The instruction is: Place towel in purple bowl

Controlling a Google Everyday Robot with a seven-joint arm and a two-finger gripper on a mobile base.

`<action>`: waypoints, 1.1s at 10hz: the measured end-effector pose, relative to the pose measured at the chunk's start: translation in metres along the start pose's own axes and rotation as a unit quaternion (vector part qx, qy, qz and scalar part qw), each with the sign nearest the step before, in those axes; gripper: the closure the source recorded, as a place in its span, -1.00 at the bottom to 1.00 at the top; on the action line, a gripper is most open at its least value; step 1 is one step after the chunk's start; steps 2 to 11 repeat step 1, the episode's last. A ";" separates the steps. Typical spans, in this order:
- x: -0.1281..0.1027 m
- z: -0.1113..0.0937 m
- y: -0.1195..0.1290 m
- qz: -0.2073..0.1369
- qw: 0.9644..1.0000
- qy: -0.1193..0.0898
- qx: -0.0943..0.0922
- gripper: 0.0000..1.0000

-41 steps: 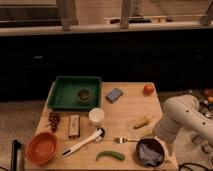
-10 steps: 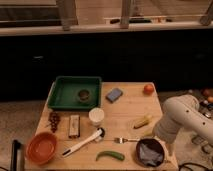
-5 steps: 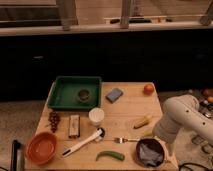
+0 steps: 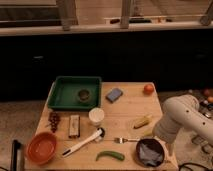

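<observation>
The gripper (image 4: pixel 159 140) sits low at the near right corner of the wooden table (image 4: pixel 125 112), at the end of the white arm (image 4: pixel 182 117) that bends in from the right edge; whether its jaws are parted or closed cannot be told, since the arm's bulk hides them. Right beside it, just to its left and slightly nearer the camera, is the dark purple bowl (image 4: pixel 150 153), and a crumpled grey towel (image 4: pixel 149 154) lies inside that bowl, apart from the gripper as far as can be seen. A fork (image 4: pixel 124 140) lies flat just left of the bowl's rim, and a green pepper (image 4: pixel 110 156) rests along the near edge beyond it. A banana (image 4: pixel 142 121) lies just beyond the gripper, toward the table's middle. Farther left, a white-handled brush (image 4: pixel 83 143) slants across the boards, with a white cup (image 4: pixel 96 116) standing upright just past its head. An orange bowl (image 4: pixel 41 148) occupies the near left corner, with a snack bar (image 4: pixel 74 126) and a bunch of dark grapes (image 4: pixel 53 120) behind it. A green tray (image 4: pixel 64 95) at the far left holds a small round object (image 4: pixel 84 94). A blue sponge (image 4: pixel 114 94) lies beside the tray, and an orange fruit (image 4: pixel 148 89) sits near the far right corner.
</observation>
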 end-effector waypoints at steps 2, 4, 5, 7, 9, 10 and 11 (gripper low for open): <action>0.000 0.000 0.000 0.000 1.000 0.000 0.000 -0.60; 0.000 0.000 0.000 0.000 1.000 0.000 0.000 -0.60; 0.000 0.000 0.000 0.000 1.000 0.000 0.000 -0.60; 0.000 0.000 0.000 0.000 1.000 0.000 0.000 -0.60; 0.000 0.000 0.000 0.000 1.000 0.000 0.000 -0.60; 0.000 0.000 0.000 0.000 1.000 0.000 0.000 -0.60; 0.000 0.000 0.000 0.000 1.000 0.000 0.000 -0.60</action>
